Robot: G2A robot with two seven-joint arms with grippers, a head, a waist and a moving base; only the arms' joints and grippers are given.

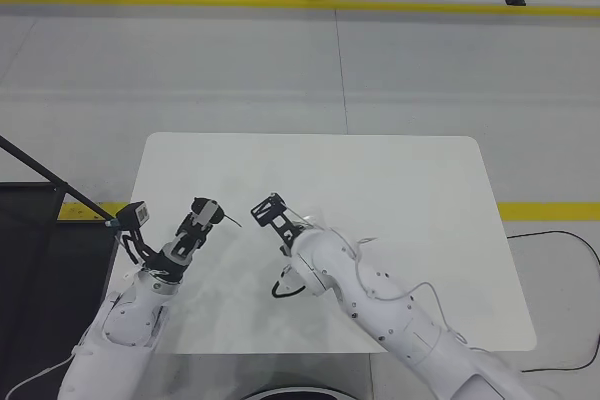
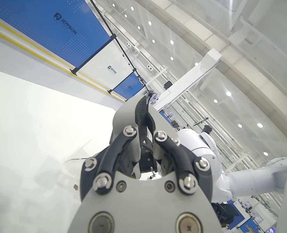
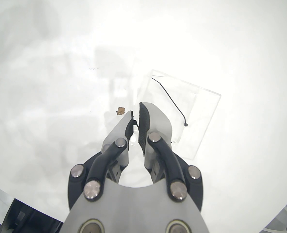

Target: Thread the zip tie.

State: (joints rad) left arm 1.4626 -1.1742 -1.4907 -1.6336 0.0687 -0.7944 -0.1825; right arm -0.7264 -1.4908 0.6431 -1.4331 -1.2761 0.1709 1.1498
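My left gripper (image 1: pixel 209 210) (image 2: pixel 144 99) hangs above the left part of the white table (image 1: pixel 400 180), tilted upward and shut on a black zip tie (image 2: pixel 150 95). The tie's head pokes out past the fingertips, and its thin tail (image 1: pixel 234 217) curls toward the other arm. Just to the right, my right gripper (image 1: pixel 268 208) (image 3: pixel 136 107) points down at the table with a narrow gap between its pads. A small dark bit sits in that gap; I cannot identify it. A second black zip tie (image 3: pixel 171 98) lies in a clear plastic tray (image 3: pixel 206 112) beside the right gripper.
A small brown speck (image 3: pixel 120 110) lies on the table next to the tray. A black panel on a stand (image 1: pixel 20 240) is off the table's left edge. The table's far and right parts are bare.
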